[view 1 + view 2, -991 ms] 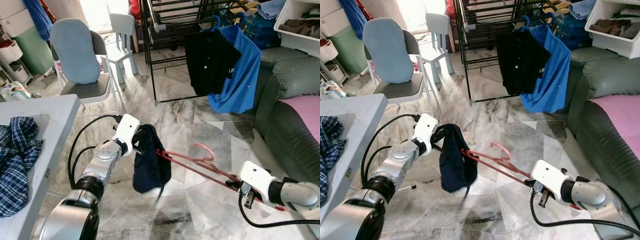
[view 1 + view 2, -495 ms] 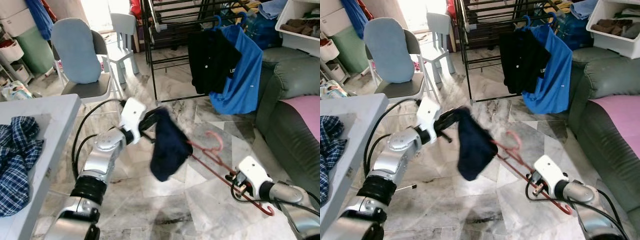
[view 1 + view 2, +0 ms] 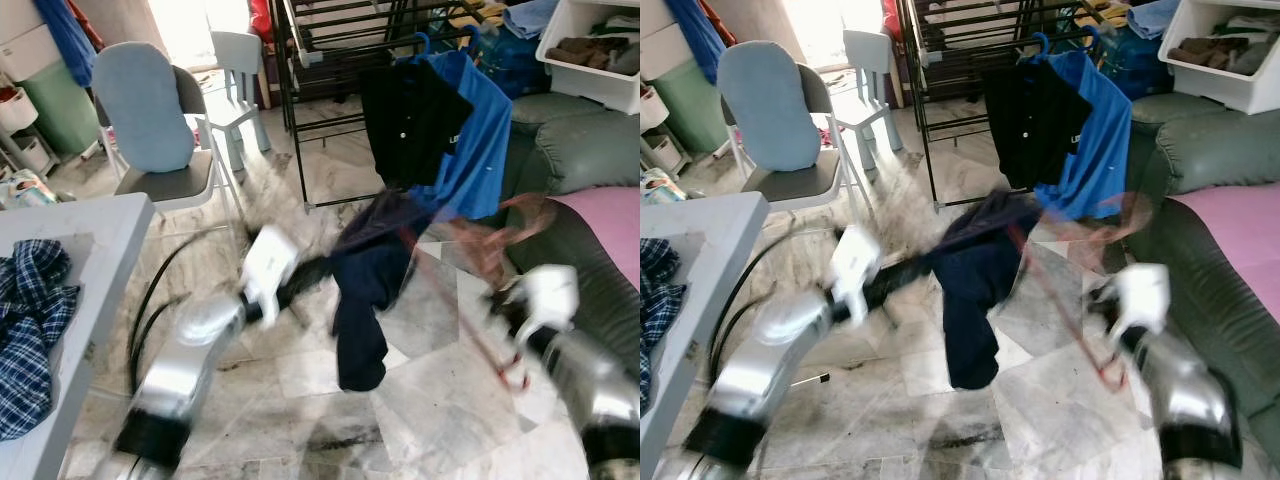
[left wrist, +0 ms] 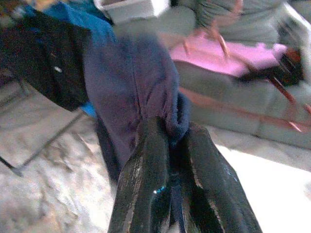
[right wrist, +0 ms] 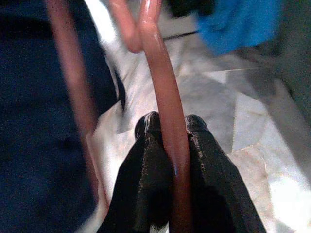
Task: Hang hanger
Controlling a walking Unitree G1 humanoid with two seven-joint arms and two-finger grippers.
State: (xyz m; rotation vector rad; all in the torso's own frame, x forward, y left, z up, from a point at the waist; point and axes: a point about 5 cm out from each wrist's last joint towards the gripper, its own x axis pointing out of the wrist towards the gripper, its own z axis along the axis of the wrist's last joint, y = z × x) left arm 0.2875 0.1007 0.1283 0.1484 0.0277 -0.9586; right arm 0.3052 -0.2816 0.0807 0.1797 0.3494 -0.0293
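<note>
The left gripper (image 4: 170,145) is clamped on one navy garment (image 3: 365,290); the right gripper (image 5: 167,126) pinches one red hanger (image 5: 165,97). Beyond, two shirts, black (image 3: 410,120) and blue (image 3: 475,150), hang on the rack (image 3: 300,60); the black shirt's lettering seems blurred, unreadable.

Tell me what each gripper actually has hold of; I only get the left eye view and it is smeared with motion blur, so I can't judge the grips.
Observer: In the left wrist view the left gripper is shut on a fold of the dark navy garment.
Operator: And the right one?
Observer: In the right wrist view the right gripper is clamped on a bar of the reddish hanger.
Operator: Is the bar seated between the fingers?
Observer: Yes, it runs straight along the gap between both black fingers.
</note>
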